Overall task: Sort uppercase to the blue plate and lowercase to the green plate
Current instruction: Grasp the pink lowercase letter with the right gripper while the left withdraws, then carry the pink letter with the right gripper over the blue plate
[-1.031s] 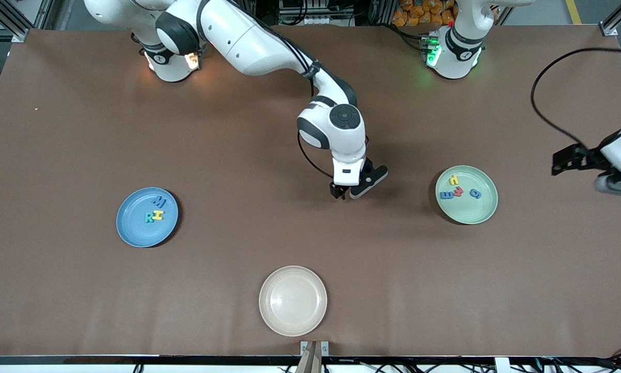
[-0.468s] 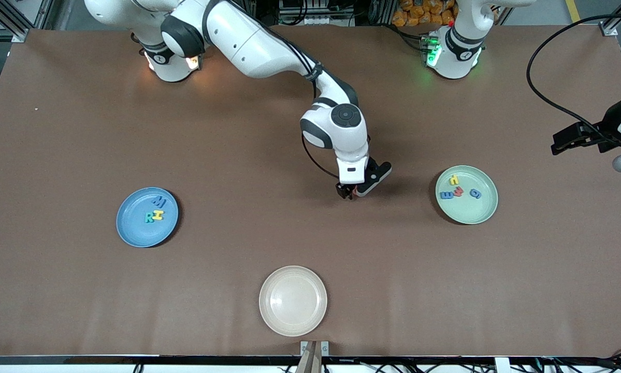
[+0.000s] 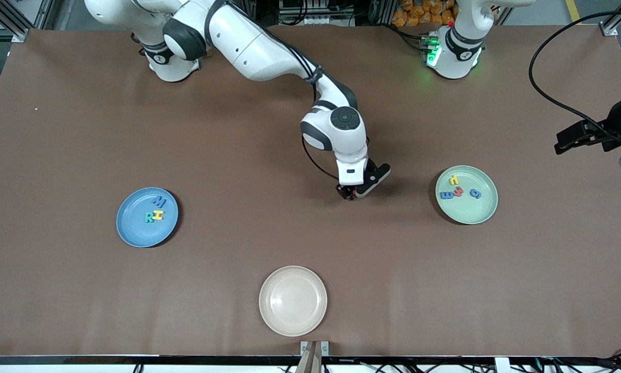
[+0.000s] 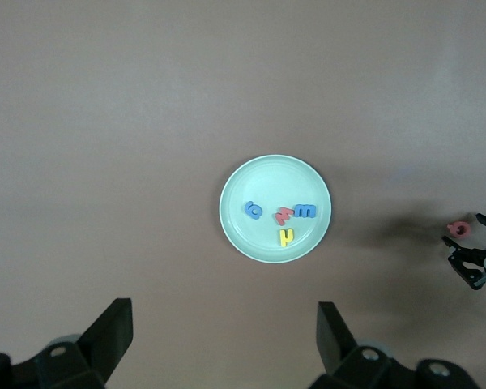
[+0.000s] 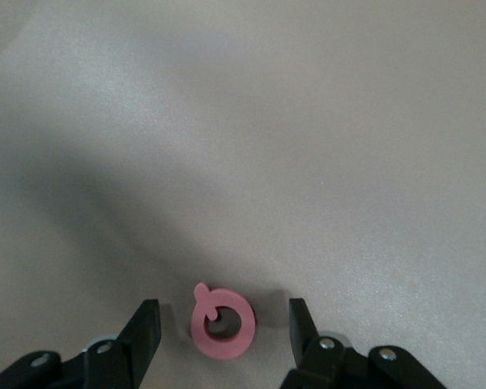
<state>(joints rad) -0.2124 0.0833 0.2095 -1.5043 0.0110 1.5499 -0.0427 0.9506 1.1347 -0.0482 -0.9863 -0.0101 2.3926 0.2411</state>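
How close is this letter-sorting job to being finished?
Nearly done. The blue plate holds three capitals, and the green plate holds all four small letters. The right gripper sits open around the red Q, the last capital, lying on the table. It must reach the blue plate. The left gripper waits, open.

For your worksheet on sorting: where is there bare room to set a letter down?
The cream plate holds nothing. The blue plate is bare along its nearer half; the green plate likewise. Crowded: the letters on each plate's farther half, and the right gripper around the red Q.
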